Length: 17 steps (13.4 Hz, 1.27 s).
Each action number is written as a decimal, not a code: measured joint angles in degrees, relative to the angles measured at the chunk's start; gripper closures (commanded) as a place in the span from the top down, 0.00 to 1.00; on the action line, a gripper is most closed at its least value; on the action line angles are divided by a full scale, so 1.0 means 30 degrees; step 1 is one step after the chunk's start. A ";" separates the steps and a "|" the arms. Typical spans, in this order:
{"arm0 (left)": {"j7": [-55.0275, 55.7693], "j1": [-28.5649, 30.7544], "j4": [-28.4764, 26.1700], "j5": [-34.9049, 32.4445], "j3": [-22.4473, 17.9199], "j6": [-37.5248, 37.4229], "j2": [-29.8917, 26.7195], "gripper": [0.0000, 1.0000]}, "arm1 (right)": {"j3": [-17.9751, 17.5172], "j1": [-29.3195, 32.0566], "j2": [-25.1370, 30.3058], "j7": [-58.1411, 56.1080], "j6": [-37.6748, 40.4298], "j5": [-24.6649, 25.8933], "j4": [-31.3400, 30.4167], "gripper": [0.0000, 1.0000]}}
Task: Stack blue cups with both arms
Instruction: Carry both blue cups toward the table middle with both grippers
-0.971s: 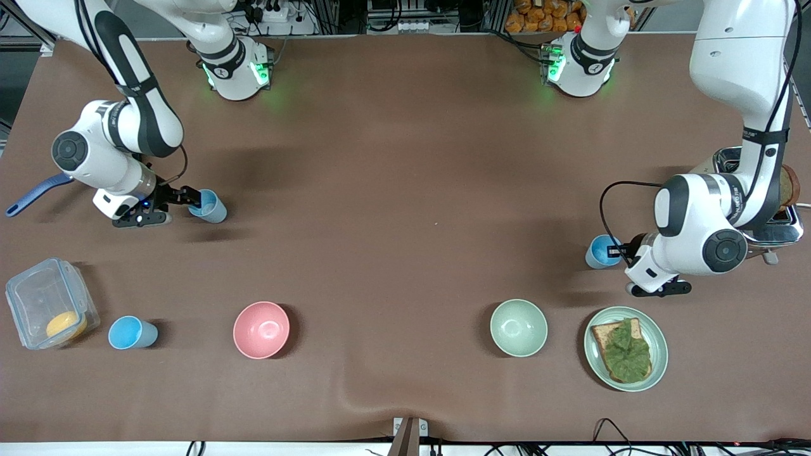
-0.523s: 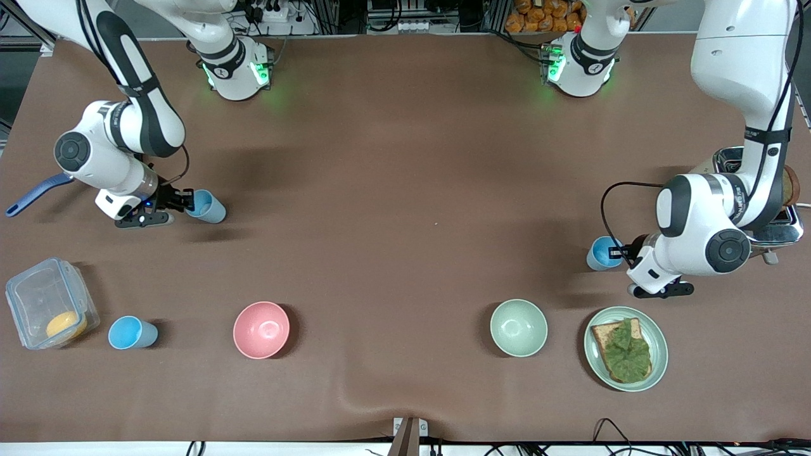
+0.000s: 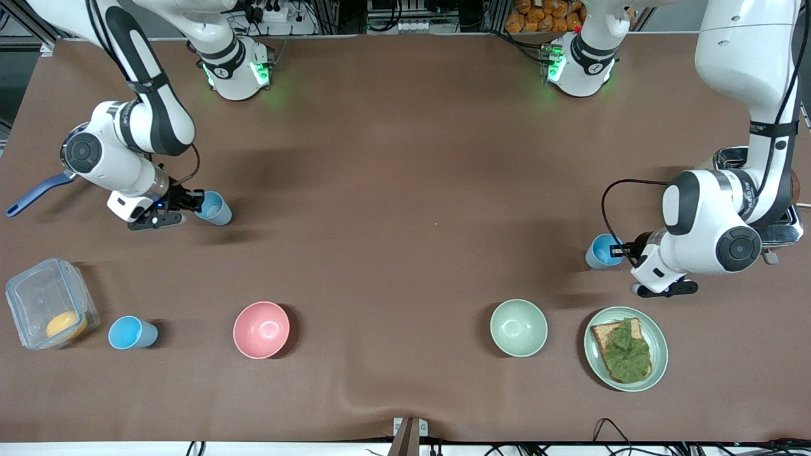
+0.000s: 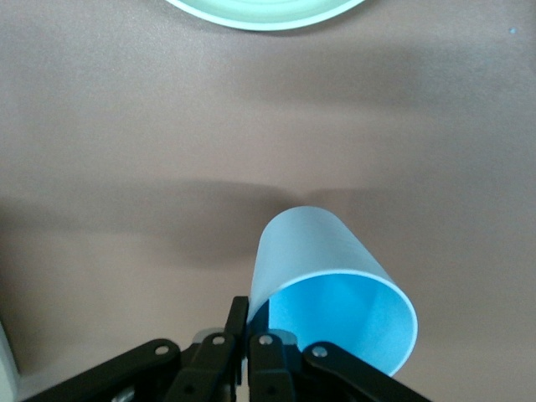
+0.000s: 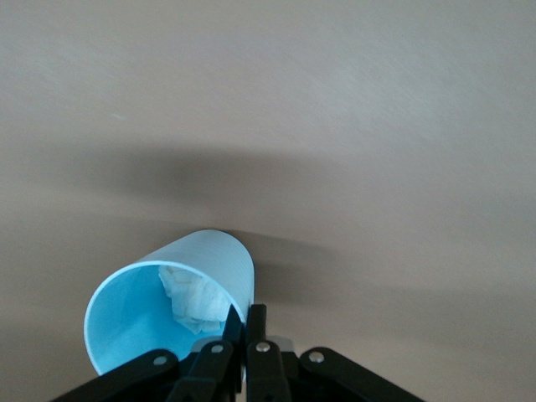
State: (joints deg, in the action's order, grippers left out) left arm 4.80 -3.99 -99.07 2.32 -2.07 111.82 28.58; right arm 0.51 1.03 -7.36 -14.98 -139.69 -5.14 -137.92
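Observation:
My right gripper is shut on the rim wall of a blue cup toward the right arm's end of the table. In the right wrist view the gripper pinches that cup, which is tilted and has crumpled white paper inside. My left gripper is shut on the rim of a second blue cup toward the left arm's end. In the left wrist view the gripper pinches this empty, tilted cup. A third blue cup stands alone near the front edge.
A clear plastic box with an orange thing in it stands beside the third cup. A pink bowl, a pale-green bowl and a plate with toast and lettuce lie along the front. A toaster and a blue handle sit at the table's ends.
My right gripper has shifted a little toward the table's middle, carrying its cup. My left arm's wrist has shifted slightly; its cup has hardly moved.

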 measured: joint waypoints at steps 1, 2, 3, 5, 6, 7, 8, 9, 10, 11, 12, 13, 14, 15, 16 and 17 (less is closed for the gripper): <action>0.0000 0.0002 0.0134 0.0002 0.0129 -0.0213 -0.0084 0.00 | -0.0015 -0.0708 0.0015 0.0123 0.0530 -0.0547 0.0623 0.00; 0.0017 -0.0011 0.0366 0.0010 0.0295 -0.0409 -0.0157 0.00 | -0.0041 -0.1511 0.0030 0.0609 0.1168 -0.1012 0.1336 0.00; 0.0150 -0.0052 0.0684 0.0013 0.0438 -0.0783 -0.0217 0.00 | -0.0064 -0.2381 0.0042 0.1566 0.1846 -0.1246 0.2100 0.00; 0.0769 -0.0156 0.1454 0.0014 0.0733 -0.1611 -0.0307 0.00 | -0.0118 -0.4634 0.0031 0.4965 0.2826 -0.1338 0.3694 0.00; 0.1231 -0.0186 0.1758 0.0015 0.0979 -0.1937 -0.0354 0.00 | -0.0149 -0.6176 -0.0087 0.7320 0.3025 -0.1366 0.4489 0.00; 0.1745 -0.0199 0.1971 0.0015 0.1299 -0.2150 -0.0392 0.00 | -0.0188 -0.7805 -0.0436 0.9796 0.3062 -0.1373 0.5272 0.00; 0.2287 -0.0202 0.2075 0.0015 0.1671 -0.2257 -0.0416 0.00 | -0.0220 -0.9433 -0.1043 1.2213 0.3023 -0.1375 0.6125 0.00; 0.2850 -0.0208 0.2123 0.0016 0.2056 -0.2343 -0.0427 0.00 | -0.0235 -1.0815 -0.1849 1.4276 0.2928 -0.1376 0.7006 0.00; 0.3434 -0.0219 0.2182 0.0016 0.2421 -0.2392 -0.0433 0.00 | -0.0238 -1.1918 -0.2774 1.6022 0.2775 -0.1377 0.7890 0.00; 0.3975 -0.0229 0.2294 0.0016 0.2761 -0.2477 -0.0441 0.00 | -0.0227 -1.2812 -0.3758 1.7471 0.2459 -0.1377 0.8713 0.00; 0.4432 -0.0232 0.2398 0.0016 0.3050 -0.2573 -0.0449 0.00 | -0.0213 -1.3450 -0.4625 1.8523 0.2008 -0.1377 0.9318 0.00; 0.4797 -0.0228 0.2479 0.0016 0.3314 -0.2646 -0.0450 0.00 | -0.0201 -1.3931 -0.5379 1.9305 0.1512 -0.1377 0.9753 0.00; 0.5172 -0.0226 0.2546 0.0016 0.3553 -0.2675 -0.0451 0.00 | -0.0187 -1.4315 -0.6016 1.9951 0.1119 -0.1377 1.0112 0.00; 0.5581 -0.0230 0.2641 0.0046 0.3763 -0.2683 -0.0452 0.00 | -0.0179 -1.4645 -0.6551 2.0553 0.0932 -0.1377 1.0451 0.00; 0.6011 -0.0237 0.2749 0.0176 0.3935 -0.2703 -0.0453 0.00 | -0.0170 -1.4905 -0.6989 2.1023 0.0874 -0.1376 1.0804 0.00; 0.6396 -0.0239 0.2849 0.0491 0.4057 -0.2730 -0.0453 0.00 | -0.0169 -1.5060 -0.7317 2.1347 0.0865 -0.1376 1.1115 0.00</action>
State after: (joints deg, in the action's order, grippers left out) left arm 23.99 -4.71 -90.52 3.80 10.10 103.63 27.22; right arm 0.00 -44.15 -29.31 49.06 -137.09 -9.27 -104.57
